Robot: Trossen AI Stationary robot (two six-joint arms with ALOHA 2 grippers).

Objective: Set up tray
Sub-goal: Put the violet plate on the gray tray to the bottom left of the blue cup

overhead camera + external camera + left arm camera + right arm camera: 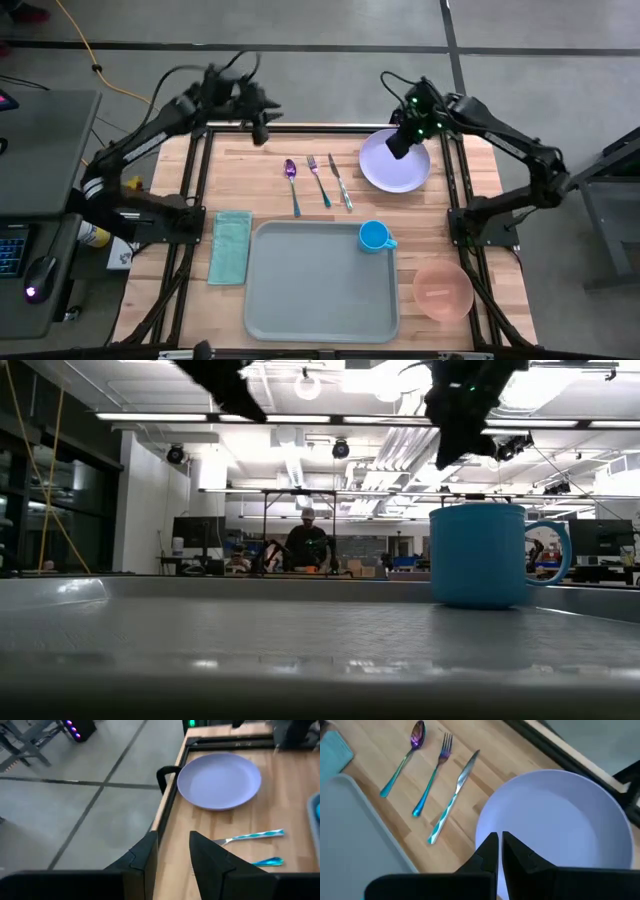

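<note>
- The tray (320,285) lies flat at the near-centre of the table (480,190), long side facing me. It is the destination, so it sits where both arms can reach it.
- A blue mug (374,236) stands upright inside the tray's far right corner, handle pointing right — the only item loaded so far, by my judgement.
- My right gripper (398,145) hangs above the lavender plate (395,162), over its near-left part, with fingers (487,851) pressed together and nothing between them. The tips do not touch the plate. I judge the plate to be the next piece for the tray, and clenched fingers cannot pinch a rim, so they must part first.
- My left gripper (259,128) is raised at the table's far edge, left of the cutlery, fingers (145,855) part-way open and empty. It is moving, clear of the right arm's working area.
- Spoon (292,185), fork (319,180) and knife (340,182) lie side by side on bare wood between the plate and the left gripper, handles toward the tray — lined up for single picks.
- A teal folded cloth (231,246) lies just beside the tray's left rim; a pink bowl (442,289) sits off its right near corner. Both are staged outside, not yet placed.
- Risk noted: the plate lies flat on wood, so its low rim offers little purchase.
</note>
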